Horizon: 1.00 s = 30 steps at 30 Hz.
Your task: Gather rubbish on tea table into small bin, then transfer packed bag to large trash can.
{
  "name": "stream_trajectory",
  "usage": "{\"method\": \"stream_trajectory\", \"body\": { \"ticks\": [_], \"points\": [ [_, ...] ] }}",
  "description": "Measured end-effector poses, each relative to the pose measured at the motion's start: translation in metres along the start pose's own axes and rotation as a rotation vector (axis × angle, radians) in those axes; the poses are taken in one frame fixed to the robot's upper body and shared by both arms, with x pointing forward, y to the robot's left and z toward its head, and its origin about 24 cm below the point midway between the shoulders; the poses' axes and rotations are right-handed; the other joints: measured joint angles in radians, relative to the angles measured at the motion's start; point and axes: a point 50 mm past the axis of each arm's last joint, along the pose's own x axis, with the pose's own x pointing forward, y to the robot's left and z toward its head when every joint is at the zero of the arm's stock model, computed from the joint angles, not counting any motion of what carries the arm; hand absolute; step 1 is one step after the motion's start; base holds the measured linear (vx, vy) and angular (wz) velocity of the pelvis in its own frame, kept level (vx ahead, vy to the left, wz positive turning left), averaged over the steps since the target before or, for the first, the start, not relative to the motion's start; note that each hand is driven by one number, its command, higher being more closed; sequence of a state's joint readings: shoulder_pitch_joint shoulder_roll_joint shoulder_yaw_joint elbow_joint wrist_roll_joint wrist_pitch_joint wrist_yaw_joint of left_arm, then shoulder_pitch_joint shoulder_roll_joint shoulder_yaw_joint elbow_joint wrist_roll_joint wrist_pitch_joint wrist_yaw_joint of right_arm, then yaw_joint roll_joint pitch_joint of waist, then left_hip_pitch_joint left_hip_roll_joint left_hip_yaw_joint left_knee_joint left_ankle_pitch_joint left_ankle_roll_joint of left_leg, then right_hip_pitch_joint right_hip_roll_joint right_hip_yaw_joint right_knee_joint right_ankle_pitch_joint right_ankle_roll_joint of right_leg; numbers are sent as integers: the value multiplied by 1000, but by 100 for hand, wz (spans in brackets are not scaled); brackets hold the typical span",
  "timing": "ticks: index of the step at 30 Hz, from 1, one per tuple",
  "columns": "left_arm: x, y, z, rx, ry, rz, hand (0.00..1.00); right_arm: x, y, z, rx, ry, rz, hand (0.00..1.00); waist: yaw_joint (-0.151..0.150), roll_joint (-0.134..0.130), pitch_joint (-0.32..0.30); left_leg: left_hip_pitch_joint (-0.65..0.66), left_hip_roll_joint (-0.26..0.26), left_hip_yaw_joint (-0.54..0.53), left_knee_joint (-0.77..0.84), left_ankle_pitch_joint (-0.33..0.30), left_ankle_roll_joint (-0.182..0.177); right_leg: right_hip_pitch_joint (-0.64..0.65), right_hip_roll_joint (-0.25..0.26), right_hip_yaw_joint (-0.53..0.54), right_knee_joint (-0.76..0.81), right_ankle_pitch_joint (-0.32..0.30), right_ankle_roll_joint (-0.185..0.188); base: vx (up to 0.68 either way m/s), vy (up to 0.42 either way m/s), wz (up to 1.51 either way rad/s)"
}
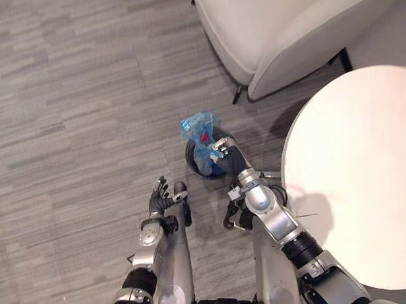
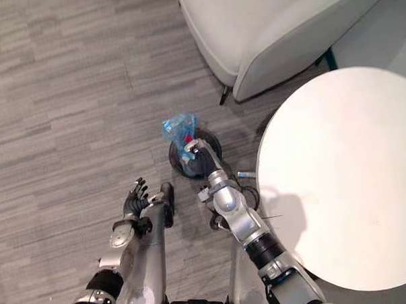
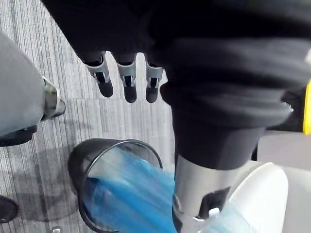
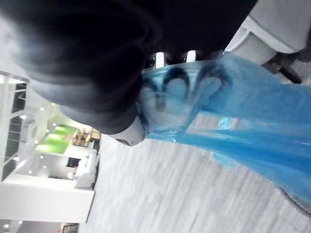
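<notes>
The blue bag [image 1: 198, 128] is being gripped by the right hand [image 1: 220, 150] just above the small black bin [image 3: 77, 160], which is standing on the grey wooden floor [image 1: 66, 97] between the white armchair [image 1: 272, 28] and the round white tea table [image 1: 366, 185]. In the right wrist view, the dark tips of the fingers are being seen through the blue film, curled into a gathered bunch of it, so the bag is being pinched firmly at its upper part. The lower part of the bag is hanging inside the bin, and something small and red [image 1: 204, 136] is being carried in the top of it; what it is cannot be told.

The left hand [image 1: 161, 194] is being held apart from the bin, on its left side, with straight, spread fingers and nothing in it.

No rubbish is lying on the table top, so the gathering is judged as finished and the step in hand as pulling the bag out of the bin. For doing this well, the bag should be lifted straight up, so that the light bin is not being dragged or tipped with it. The rim could be steadied by the free left hand. The bunch of film should be kept tight, because thin plastic is slipping easily and an open mouth could be spilling the content.
</notes>
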<state>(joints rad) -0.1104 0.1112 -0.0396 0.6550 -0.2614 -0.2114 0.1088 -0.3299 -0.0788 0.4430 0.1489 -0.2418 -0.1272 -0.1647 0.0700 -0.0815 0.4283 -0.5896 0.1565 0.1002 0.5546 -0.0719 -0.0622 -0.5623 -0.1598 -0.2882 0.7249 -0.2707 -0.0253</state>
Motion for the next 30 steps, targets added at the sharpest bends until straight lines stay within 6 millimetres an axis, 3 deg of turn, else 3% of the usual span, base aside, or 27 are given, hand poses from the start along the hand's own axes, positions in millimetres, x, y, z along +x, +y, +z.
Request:
{"method": "stream_trajectory", "body": {
  "ticks": [3,8,11,17,22,30],
  "points": [
    [-10,7,-16,26,56,7,0,-10,7,-2,41,6,30,100,-1,-17,-75,72,1,17,-89,6,-6,62,21,5,-92,29,15,102,30,-15],
    [-28,15,-43,94,149,-13,0,-20,13,-13,88,57,82,100,-6,-15,-180,227,-4,42,-280,63,-11,203,62,17,-301,109,17,158,36,-18],
    [-33,18,-50,117,178,-22,0,-22,11,-15,96,65,104,100,-10,-16,-205,303,-16,47,-365,98,-6,276,76,17,-392,145,18,172,44,-3],
    [-46,21,-63,150,222,-42,0,-28,13,-23,164,106,146,100,-28,15,-293,441,-35,65,-482,114,-9,420,88,20,-535,182,43,151,53,-3],
    [-49,14,-44,146,119,-86,0,-32,14,-27,195,125,164,100,-28,46,-334,497,-50,78,-550,139,-10,458,91,40,-583,203,47,41,33,-10],
    [-45,-6,-7,199,-59,-172,0,-36,8,-33,243,144,200,100,-29,49,-336,549,-50,71,-579,147,0,492,97,50,-586,210,43,-40,9,-3]
  ]
}}
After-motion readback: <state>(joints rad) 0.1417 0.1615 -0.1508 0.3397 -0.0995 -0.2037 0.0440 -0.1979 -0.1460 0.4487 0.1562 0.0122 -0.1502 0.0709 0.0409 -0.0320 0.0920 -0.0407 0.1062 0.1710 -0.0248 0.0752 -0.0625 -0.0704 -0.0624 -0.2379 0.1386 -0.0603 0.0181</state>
